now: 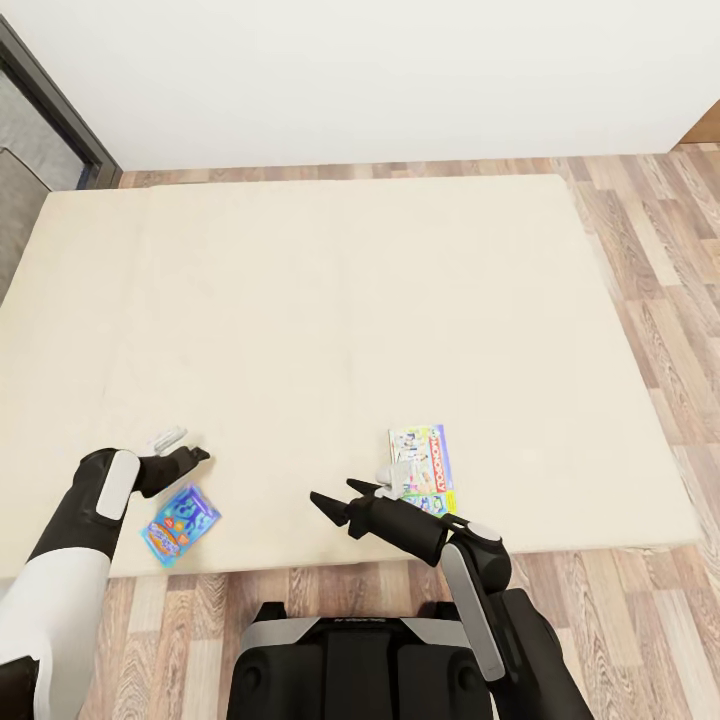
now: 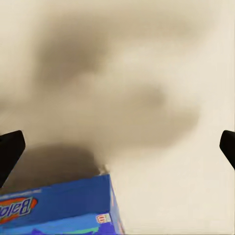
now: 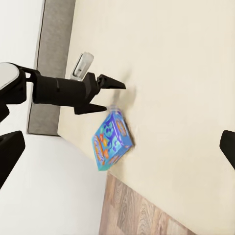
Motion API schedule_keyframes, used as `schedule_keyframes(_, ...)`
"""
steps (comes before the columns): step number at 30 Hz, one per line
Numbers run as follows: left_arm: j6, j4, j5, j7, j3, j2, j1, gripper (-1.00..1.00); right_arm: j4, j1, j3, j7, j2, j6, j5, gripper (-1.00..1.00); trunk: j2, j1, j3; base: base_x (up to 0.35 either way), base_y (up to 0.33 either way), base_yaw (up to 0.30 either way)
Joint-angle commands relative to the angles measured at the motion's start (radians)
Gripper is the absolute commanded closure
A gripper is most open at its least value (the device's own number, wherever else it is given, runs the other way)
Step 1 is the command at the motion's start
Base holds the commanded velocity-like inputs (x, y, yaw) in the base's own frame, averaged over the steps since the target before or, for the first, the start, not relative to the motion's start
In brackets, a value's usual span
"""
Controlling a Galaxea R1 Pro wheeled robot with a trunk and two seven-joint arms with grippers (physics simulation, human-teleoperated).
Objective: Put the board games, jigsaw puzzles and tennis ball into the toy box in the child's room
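Two board games lie on the beige bed (image 1: pixel 330 300) near its front edge. The small blue board game (image 1: pixel 180 523) is at the left, just below my left gripper (image 1: pixel 190 448), which hovers open above its far corner. The same blue box (image 2: pixel 58 205) shows close up at the bottom left of that gripper's wrist view, and it appears again as the blue game (image 3: pixel 111 139) under the open left gripper (image 3: pixel 110 95). The white Monopoly board game (image 1: pixel 428 462) lies at the right, partly behind my right arm. My right gripper (image 1: pixel 338 497) is open, empty, and points left between the two games.
A grey headboard (image 1: pixel 30 140) runs along the bed's left side. Wooden floor (image 1: pixel 650 300) borders the bed at the right and front. A white wall (image 1: pixel 360 70) stands behind. My dark base (image 1: pixel 350 660) is at the bed's front edge.
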Motion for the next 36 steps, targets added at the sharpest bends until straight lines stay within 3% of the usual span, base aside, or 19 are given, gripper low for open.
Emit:
schedule_keyframes(1,0.007,-0.002,0.011,0.017,0.0,0.001,-0.001,-1.0,-0.001,0.0,0.0,-0.001,0.0,0.008,-0.006,-1.0,-0.001,0.0,-0.001,0.0,0.0,0.0)
schedule_keyframes(13,0.018,-0.005,0.012,0.042,-0.001,0.027,-0.002,-1.0,-0.001,0.0,0.0,-0.002,0.0,0.008,-0.006,-1.0,-0.001,0.0,-0.001,0.0,0.0,0.0)
schedule_keyframes(36,0.02,-0.008,0.01,0.058,-0.005,0.032,-0.002,-1.0,-0.001,0.0,0.002,-0.002,0.0,0.008,-0.006,-1.0,-0.001,0.0,-0.001,0.0,0.0,0.0)
